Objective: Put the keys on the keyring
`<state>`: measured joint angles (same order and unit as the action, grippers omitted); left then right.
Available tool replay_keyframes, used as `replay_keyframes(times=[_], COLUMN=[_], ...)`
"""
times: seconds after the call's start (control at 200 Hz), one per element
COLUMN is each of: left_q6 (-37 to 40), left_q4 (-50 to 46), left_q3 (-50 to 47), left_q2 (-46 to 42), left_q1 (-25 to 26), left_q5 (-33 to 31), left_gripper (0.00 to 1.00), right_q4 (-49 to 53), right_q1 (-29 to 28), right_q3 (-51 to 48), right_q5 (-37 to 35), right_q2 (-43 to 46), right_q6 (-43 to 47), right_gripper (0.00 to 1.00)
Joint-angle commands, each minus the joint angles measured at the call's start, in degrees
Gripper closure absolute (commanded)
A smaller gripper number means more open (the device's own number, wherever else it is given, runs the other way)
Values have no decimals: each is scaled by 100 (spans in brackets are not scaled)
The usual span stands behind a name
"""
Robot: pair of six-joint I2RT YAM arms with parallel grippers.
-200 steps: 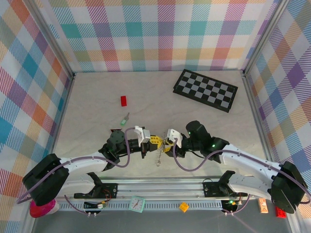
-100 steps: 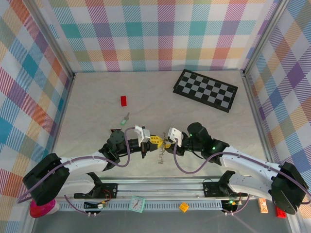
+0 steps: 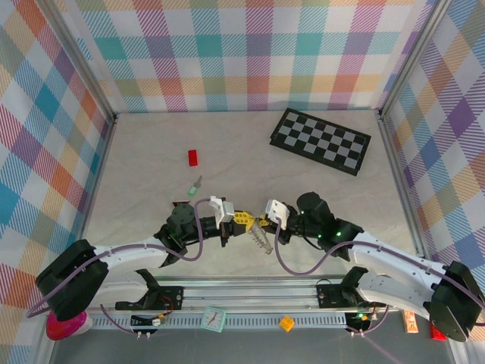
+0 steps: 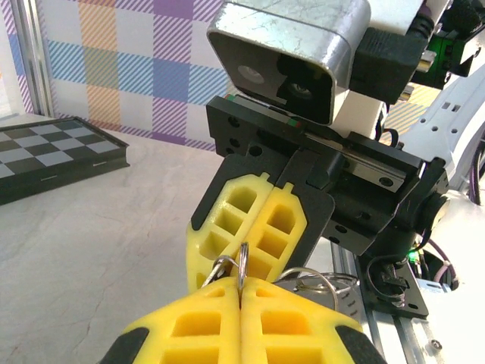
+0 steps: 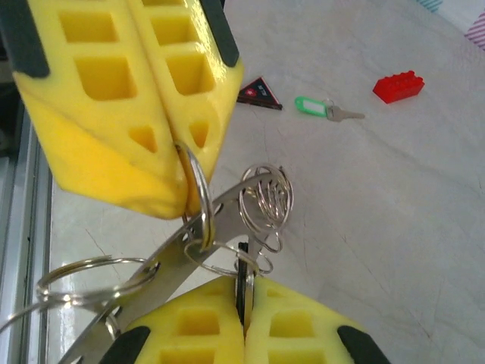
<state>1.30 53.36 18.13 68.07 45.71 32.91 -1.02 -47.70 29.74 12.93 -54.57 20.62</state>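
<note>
Pale marbled table (image 3: 144,144), plaid walls (image 3: 242,53) on three sides. Black-and-white chequered board (image 3: 322,140) laid flat at the far right. Red brick (image 3: 192,158) seen at the far left, apart from everything else.

Left gripper (image 4: 241,287) and right gripper (image 5: 242,292) are met tip to tip above the near middle of the table. Keyring (image 5: 261,201), a cluster of thin silver rings with a flat metal strip, is held up between them. Left gripper's yellow fingers are pressed together on one ring. Right gripper's fingers are likewise pinched on a thin flat dark-and-silver piece, with the rest of the rings hung below the tips.

Green key (image 3: 195,186) is left lying flat on the table, beyond the left gripper and nearer than the red brick, touched by neither gripper and well apart from the keyring.
</note>
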Motion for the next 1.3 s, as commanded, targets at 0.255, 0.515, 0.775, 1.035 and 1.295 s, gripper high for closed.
replay_keyframes(times=[0.255, 0.515, 0.775, 1.035, 1.295], left_q6=[635, 982, 740, 481, 97], left_q4=[-990, -1733, -1234, -1729, -3314], left_q3=[331, 459, 124, -126, 56], left_q2=[-423, -567, -708, -1775, -3003], left_q1=[47, 50, 51, 40, 27], left_q5=[32, -27, -504, -2174, -5028], left_gripper=[100, 100, 63, 58, 52], right_q4=[1118, 1645, 2010, 2252, 1467], right_q1=[-37, -37, -37, -40, -156], right_q3=[780, 1177, 1439, 1504, 1880], right_q5=[-14, 113, -43, -188, 329], right_q2=[149, 112, 122, 45, -715], right_q6=[477, 605, 607, 632, 590], right_gripper=[100, 100, 100, 100, 100])
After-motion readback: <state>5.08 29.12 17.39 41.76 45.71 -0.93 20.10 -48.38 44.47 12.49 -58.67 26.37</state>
